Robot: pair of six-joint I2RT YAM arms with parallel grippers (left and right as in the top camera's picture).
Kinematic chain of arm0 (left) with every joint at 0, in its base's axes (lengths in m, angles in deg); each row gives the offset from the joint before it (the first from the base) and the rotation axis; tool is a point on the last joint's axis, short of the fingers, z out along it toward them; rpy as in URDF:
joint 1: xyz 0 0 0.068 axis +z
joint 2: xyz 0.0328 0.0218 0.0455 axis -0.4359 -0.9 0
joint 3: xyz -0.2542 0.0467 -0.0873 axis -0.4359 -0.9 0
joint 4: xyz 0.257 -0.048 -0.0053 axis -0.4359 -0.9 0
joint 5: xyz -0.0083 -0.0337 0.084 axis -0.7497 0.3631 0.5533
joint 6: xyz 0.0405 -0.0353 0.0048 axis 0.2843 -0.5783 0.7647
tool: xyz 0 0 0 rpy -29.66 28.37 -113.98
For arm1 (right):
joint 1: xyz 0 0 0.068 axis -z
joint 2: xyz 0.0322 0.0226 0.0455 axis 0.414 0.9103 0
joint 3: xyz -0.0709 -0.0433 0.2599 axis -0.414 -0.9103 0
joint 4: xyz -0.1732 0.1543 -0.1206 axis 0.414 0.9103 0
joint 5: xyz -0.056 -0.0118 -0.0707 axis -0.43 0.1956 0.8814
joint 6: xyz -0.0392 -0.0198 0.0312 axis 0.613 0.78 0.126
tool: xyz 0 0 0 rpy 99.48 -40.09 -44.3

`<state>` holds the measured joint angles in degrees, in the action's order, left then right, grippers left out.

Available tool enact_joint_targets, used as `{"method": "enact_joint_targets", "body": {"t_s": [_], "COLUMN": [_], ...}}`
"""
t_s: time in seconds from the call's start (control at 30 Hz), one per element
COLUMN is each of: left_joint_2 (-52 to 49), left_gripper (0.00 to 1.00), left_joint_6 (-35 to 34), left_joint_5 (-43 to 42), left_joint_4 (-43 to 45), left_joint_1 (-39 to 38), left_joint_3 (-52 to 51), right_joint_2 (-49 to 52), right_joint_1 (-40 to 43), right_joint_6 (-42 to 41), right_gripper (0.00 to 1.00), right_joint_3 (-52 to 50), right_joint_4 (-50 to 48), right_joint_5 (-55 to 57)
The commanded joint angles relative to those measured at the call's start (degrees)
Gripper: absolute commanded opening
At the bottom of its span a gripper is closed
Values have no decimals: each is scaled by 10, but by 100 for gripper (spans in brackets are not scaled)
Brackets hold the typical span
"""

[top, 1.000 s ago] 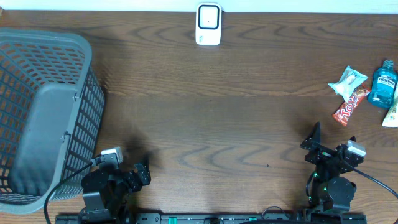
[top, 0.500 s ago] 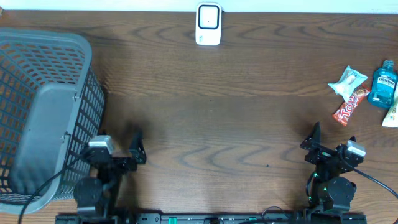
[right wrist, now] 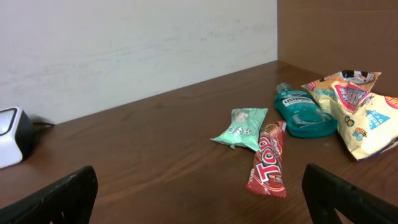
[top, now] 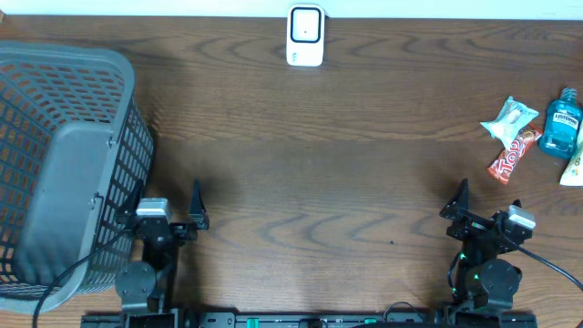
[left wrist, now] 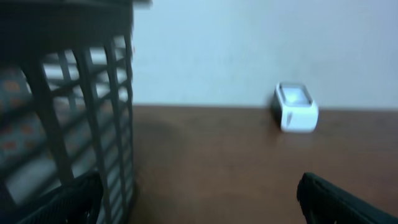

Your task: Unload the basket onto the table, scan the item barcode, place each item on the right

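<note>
Jaws of the left gripper point(left wrist: 199, 202) and the right gripper point(right wrist: 199, 202) stand wide apart with nothing between them; each wrist view shows only dark finger shapes in its bottom corners. Both grippers sit at the near edge of the table point(top: 319, 164), a dark brown wood-grain surface. The scanner point(top: 305, 36), a small white rounded box with a dark-rimmed window, stands at the far edge in the middle. The items lie in a cluster at the far right: a red glossy candy bar point(right wrist: 267, 160) with white lettering, a pale green crinkled pouch point(right wrist: 241, 129) touching it, a translucent blue mouthwash bottle point(right wrist: 301, 112) lying flat, and a yellow printed snack bag point(right wrist: 354, 109). No barcode is legible. A grey plastic lattice basket point(top: 55, 155) fills the left side. The overhead frame cuts off the snack bag, and the left wrist view is blurred.
</note>
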<state>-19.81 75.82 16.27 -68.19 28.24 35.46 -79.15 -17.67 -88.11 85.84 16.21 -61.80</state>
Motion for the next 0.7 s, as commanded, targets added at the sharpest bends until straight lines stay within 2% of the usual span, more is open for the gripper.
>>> {"method": "enact_joint_targets", "body": {"t_s": [0.0, 0.1, 0.67], "left_joint_2": [4, 4, 4], "left_gripper": [98, 98, 98], "left_joint_6": [29, 28, 24], "left_joint_5": [8, 8, 22], "left_joint_4": [-19, -71, -70], "left_joint_1": [-5, -11, -20], "left_joint_3": [-9, -9, -9], "right_joint_2": [-3, -3, -3], "right_joint_1": [3, 3, 3], "right_joint_6": [8, 8, 8], "right_gripper": [99, 99, 99], "right_joint_3": [-2, -2, -2], "right_joint_4": [2, 2, 2], "right_joint_5": [-2, -2, -2]}}
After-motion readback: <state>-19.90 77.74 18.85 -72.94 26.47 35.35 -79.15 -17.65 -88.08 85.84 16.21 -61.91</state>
